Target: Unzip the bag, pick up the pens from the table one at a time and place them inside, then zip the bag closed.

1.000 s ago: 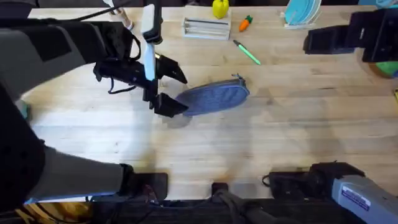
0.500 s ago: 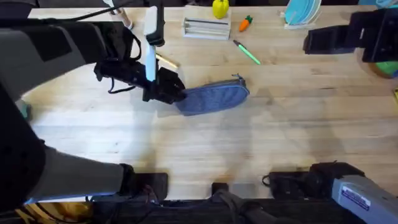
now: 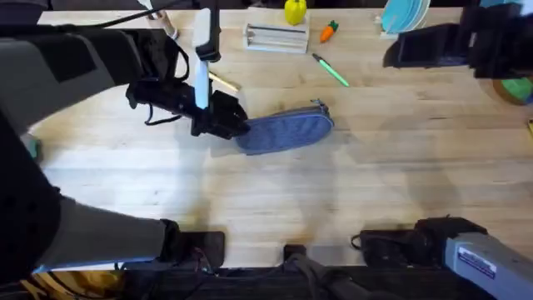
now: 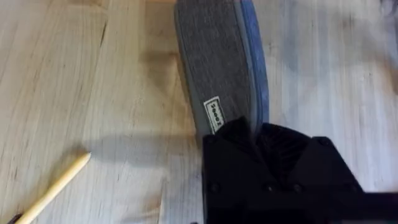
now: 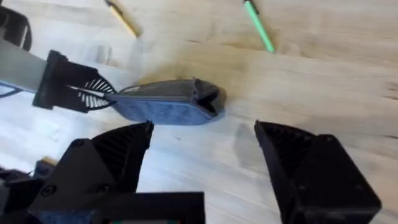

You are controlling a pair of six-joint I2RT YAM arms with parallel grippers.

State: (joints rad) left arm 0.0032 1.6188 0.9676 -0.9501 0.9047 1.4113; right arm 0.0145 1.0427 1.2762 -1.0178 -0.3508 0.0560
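On the table [image 3: 350,192], left claw [image 3: 231,125] pinches the bag [image 3: 287,129]; right claw [image 5: 202,155] gapes wide.

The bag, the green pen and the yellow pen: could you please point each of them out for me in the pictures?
bag [image 3: 287,129]: overhead view, middle of its blue-grey fabric side.
green pen [image 3: 332,72]: overhead view, midway along its shaft.
yellow pen [image 4: 55,188]: left wrist view, middle of its visible shaft.

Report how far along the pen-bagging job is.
Done: nothing finished; both pens lie on the table, the green pen beyond the bag and the yellow pen near the left arm.
In hand: the left gripper is shut on the bag's end, while the right gripper hovers open, away from the bag.
Left: unzipping, loading both pens, zipping closed.
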